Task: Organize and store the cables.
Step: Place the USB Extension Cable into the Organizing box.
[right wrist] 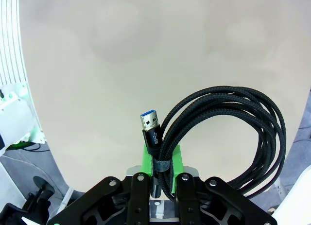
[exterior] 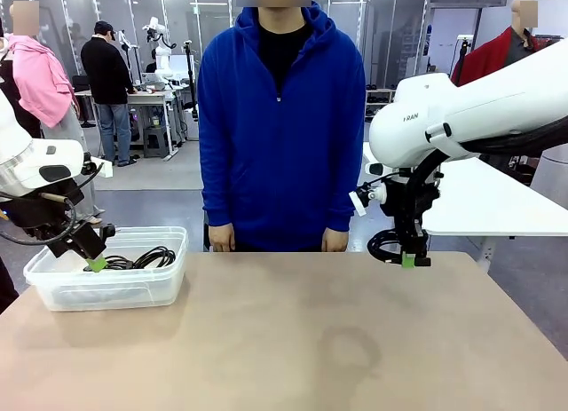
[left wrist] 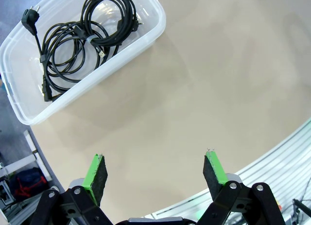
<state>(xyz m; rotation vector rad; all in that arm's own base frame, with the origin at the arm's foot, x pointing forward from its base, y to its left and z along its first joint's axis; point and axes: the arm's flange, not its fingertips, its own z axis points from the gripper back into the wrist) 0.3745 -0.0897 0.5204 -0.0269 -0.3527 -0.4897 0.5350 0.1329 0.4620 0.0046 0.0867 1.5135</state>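
Several coiled black cables (left wrist: 80,38) lie in a clear plastic bin (left wrist: 150,28) at the table's left; the same cables (exterior: 142,258) show over the bin's rim (exterior: 106,282) in the front view. My left gripper (left wrist: 153,174) hangs open above the bare table beside the bin, nothing between its green pads; in the front view the left gripper (exterior: 96,264) sits at the bin's near left side. My right gripper (right wrist: 163,159) is shut on a coiled braided black cable (right wrist: 233,137) with a USB plug (right wrist: 149,124), held above the table's far right; the right gripper (exterior: 408,260) carries the coil (exterior: 383,245).
A person in a blue hoodie (exterior: 280,127) stands at the table's far edge, hands (exterior: 222,240) hanging down by the edge. The tan tabletop (exterior: 293,340) stretches between the bin and my right arm. A white table (exterior: 497,202) stands behind on the right.
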